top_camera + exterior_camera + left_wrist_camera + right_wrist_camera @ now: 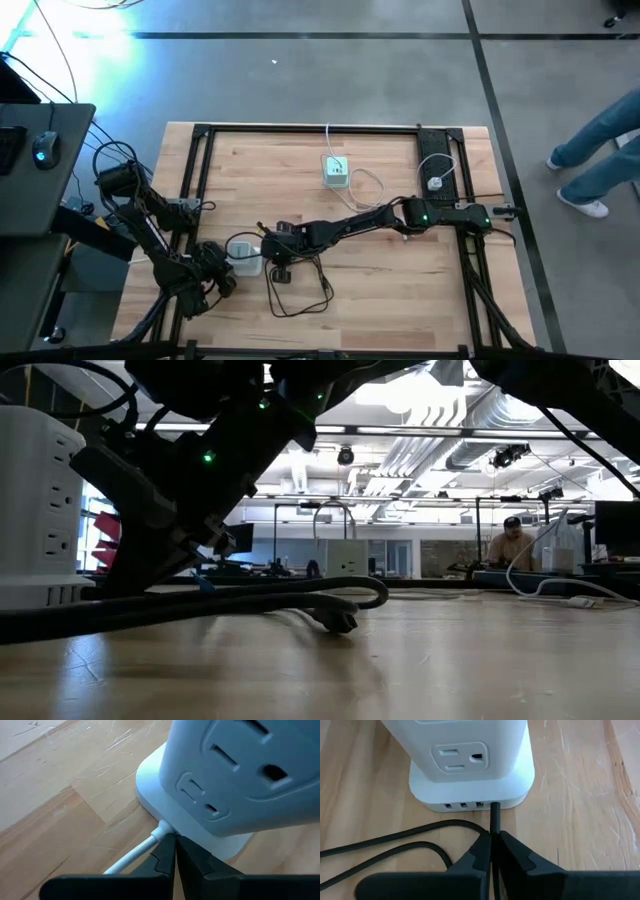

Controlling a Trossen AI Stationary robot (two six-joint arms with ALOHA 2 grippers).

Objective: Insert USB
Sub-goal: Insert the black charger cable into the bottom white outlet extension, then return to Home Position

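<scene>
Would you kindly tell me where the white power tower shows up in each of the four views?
High view: white power tower sits lower left of centre, between both tools.
Low view: at the far left edge, upright.
Left wrist view: fills the upper right, its white cord leading out.
Right wrist view: top centre, USB ports along its base.
Shared landmark: the wooden tabletop at the base.

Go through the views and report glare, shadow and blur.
High view: blue-white glare blooms on the floor at the top left. Low view: backlit by bright ceiling lights, the arm is a dark silhouette, the near tabletop soft. Left wrist view: the white power block looms close and slightly soft. Right wrist view: evenly lit, the block's ports sharp.
</scene>
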